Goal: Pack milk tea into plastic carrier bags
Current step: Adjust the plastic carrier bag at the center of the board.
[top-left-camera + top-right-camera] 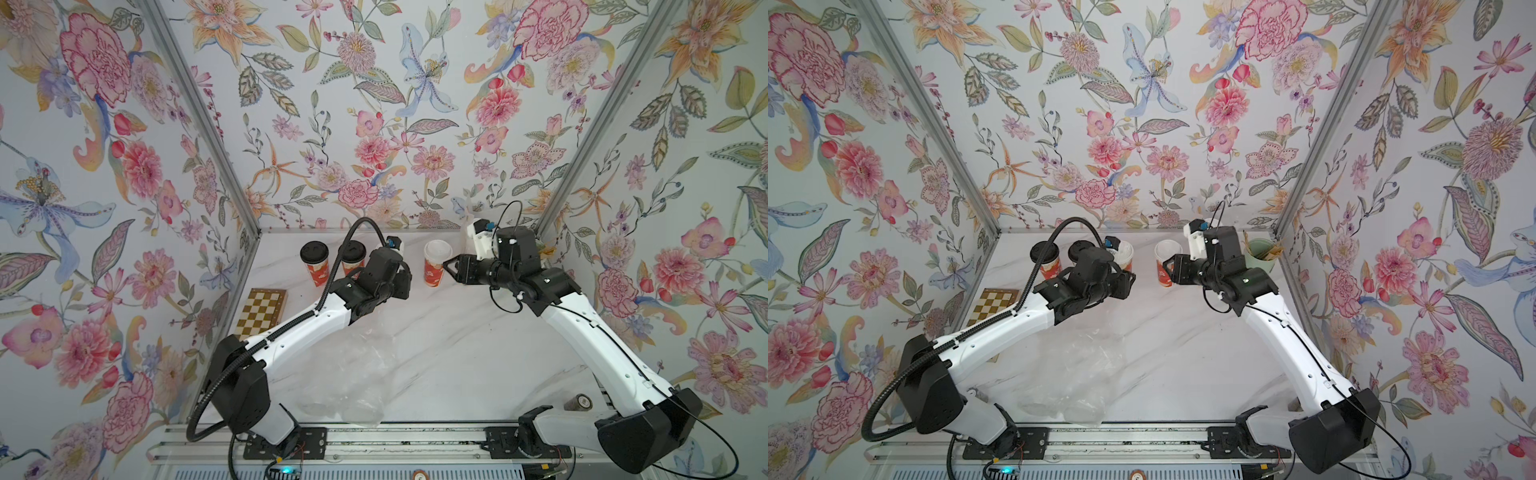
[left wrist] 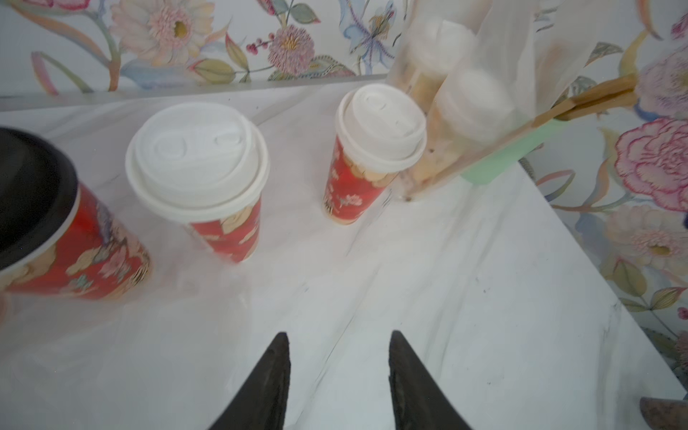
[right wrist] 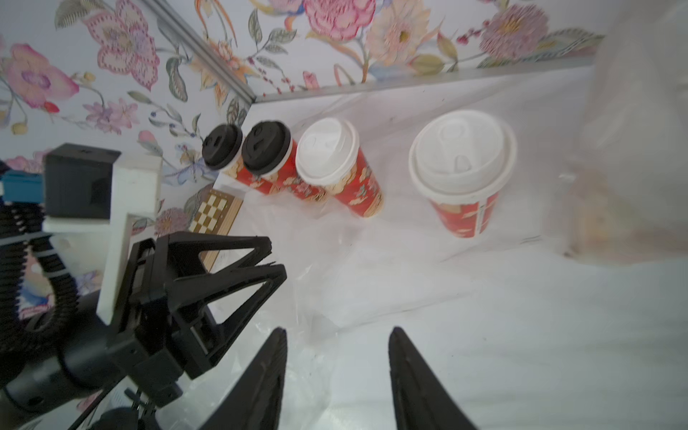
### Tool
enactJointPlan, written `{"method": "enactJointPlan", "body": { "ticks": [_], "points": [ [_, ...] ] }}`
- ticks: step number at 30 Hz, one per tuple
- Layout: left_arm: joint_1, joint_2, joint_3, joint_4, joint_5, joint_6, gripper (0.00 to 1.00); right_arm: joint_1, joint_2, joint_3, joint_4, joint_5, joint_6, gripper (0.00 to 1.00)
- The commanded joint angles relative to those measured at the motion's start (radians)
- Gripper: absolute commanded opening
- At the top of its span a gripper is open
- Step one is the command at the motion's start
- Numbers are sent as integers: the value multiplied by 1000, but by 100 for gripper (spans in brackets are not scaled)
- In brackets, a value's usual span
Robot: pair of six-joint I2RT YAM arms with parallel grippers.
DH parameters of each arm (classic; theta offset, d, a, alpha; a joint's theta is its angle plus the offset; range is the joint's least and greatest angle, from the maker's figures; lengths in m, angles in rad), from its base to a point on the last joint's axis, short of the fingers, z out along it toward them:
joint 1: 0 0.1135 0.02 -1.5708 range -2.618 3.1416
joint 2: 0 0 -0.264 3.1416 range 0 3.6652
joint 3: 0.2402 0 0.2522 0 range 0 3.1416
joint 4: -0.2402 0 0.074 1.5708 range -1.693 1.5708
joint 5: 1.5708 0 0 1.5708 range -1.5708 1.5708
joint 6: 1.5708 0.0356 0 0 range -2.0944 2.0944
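Four red printed milk tea cups stand in a row at the back. Two have black lids (image 1: 314, 252) (image 1: 352, 250). Two have white lids (image 2: 197, 156) (image 2: 379, 123). A plastic carrier bag (image 2: 452, 96) at the back right holds two cream cups with white lids. More plastic carrier bags (image 1: 345, 374) lie flat and crumpled at the front middle. My left gripper (image 2: 339, 335) is open over bare table, short of the white-lidded cups. My right gripper (image 3: 338, 329) is open beside the right white-lidded cup (image 1: 436, 259), with nothing between its fingers.
A mint-green cup of brown sticks (image 1: 1260, 251) stands in the back right corner beside the packed bag. A folded chessboard (image 1: 264, 309) lies at the left edge. A small brown cylinder (image 1: 577, 402) lies at the front right near the right arm's base.
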Motion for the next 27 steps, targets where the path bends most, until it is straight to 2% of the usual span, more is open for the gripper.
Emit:
{"method": "enactJointPlan", "body": {
  "ticks": [1, 7, 11, 17, 19, 27],
  "points": [
    [2, -103, -98, -76, -72, -38, 45, 99, -14, -73, 10, 40, 53, 47],
    [27, -262, -291, -75, -95, -111, 45, 274, -17, -274, 148, -7, 189, 51],
    [46, -331, -360, -37, -55, -130, 44, 347, 1, -413, 279, -69, 294, 55],
    [42, -303, -376, 1, 49, -149, 43, 423, 67, -581, 468, -109, 397, 62],
    [32, -284, -373, 2, 57, -155, 47, 433, 100, -621, 526, -120, 418, 62],
    [-17, -214, -374, 76, 124, -192, 45, 442, 256, -705, 820, -222, 493, 61]
  ]
}}
